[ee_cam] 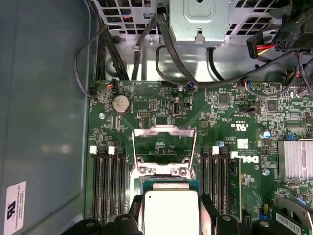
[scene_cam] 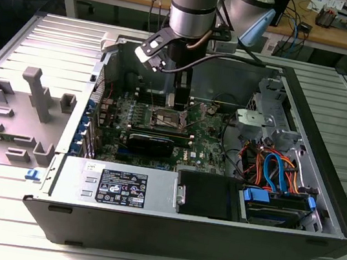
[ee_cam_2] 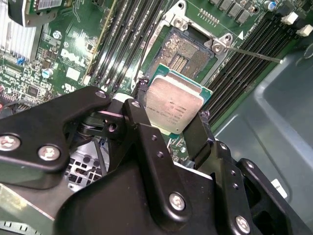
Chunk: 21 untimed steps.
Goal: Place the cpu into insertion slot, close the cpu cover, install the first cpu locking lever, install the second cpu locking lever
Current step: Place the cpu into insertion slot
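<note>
My gripper (ee_cam_2: 173,100) is shut on the cpu (ee_cam_2: 177,104), a pale silver square chip held by its two side edges between the black fingers (ee_cam_2: 139,110). The cpu hangs just above the green motherboard (scene_cam: 204,141), next to the insertion slot (ee_cam_2: 188,49), whose dark centre lies bare inside a silver rim. In the first wrist view the cpu (ee_cam: 171,213) sits between the fingers (ee_cam: 208,213), and the cpu cover (ee_cam: 165,131) stands swung up and open beyond it. A thin locking lever (ee_cam_2: 254,54) sticks out sideways from the slot's corner. In the exterior view the gripper (scene_cam: 179,101) reaches down into the open case.
Long black memory slots (ee_cam: 110,176) run along both sides of the socket. The case wall (ee_cam: 44,107), cables (ee_cam: 161,44) and a metal drive cage (scene_cam: 270,115) ring the board. A power supply (scene_cam: 119,184) lies at the case front. Grey fixtures (scene_cam: 35,93) stand at the exterior view's left.
</note>
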Each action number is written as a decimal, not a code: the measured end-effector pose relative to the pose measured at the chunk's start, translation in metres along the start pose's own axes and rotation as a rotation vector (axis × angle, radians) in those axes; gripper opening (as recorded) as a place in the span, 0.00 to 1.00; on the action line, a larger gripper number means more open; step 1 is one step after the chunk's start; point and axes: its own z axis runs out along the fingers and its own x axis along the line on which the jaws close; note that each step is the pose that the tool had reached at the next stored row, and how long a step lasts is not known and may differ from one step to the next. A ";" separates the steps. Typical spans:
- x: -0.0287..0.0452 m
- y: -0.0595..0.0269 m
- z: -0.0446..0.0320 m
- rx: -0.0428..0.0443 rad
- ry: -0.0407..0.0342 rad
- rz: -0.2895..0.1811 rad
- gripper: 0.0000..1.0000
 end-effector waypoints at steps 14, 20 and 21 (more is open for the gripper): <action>0.0004 -0.0047 0.0029 0.0007 -0.0001 0.000 0.54; 0.0004 -0.0047 0.0029 0.0007 -0.0001 0.000 0.54; 0.0004 -0.0047 0.0030 0.0006 0.0000 0.000 0.54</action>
